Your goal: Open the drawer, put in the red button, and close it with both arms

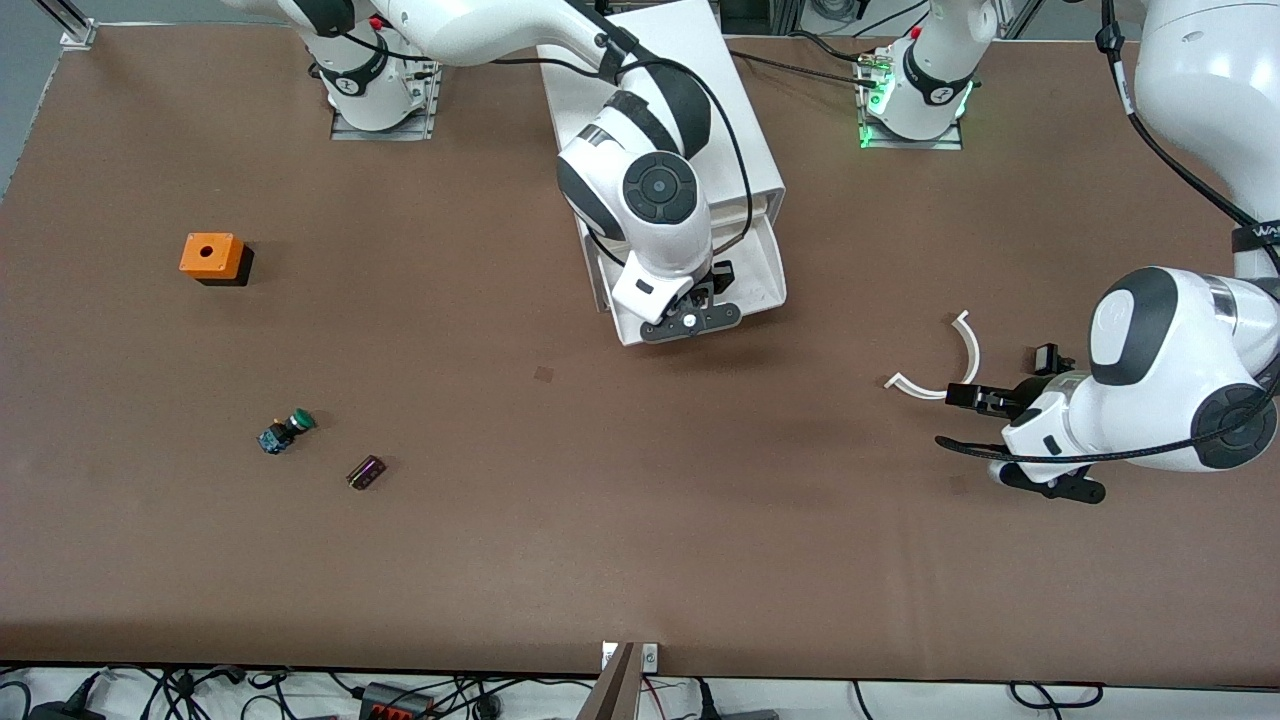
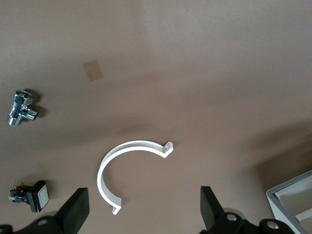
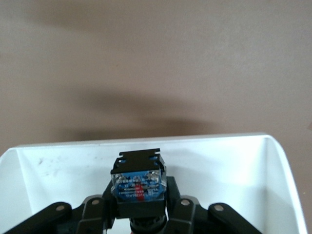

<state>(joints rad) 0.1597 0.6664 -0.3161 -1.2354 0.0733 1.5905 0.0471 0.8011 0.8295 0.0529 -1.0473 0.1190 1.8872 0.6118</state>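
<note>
The red button (image 3: pixel 138 183) shows its black-and-blue body, gripped between the fingers of my right gripper (image 3: pixel 139 204); only a sliver of its red cap shows. My right gripper (image 1: pixel 712 292) hangs over the open white drawer (image 1: pixel 765 260), whose tray shows in the right wrist view (image 3: pixel 234 165). The drawer belongs to a white cabinet (image 1: pixel 700 100) between the arm bases. My left gripper (image 1: pixel 1000 398) is open and empty, well above the table toward the left arm's end, with a white curved clip (image 2: pixel 127 168) just ahead of its fingers (image 2: pixel 75 212).
An orange box (image 1: pixel 211 256), a green-capped button (image 1: pixel 287 431) and a small dark part (image 1: pixel 366 472) lie toward the right arm's end. A chrome valve (image 2: pixel 22 107) and a black square switch (image 2: pixel 30 196) lie beside the left gripper.
</note>
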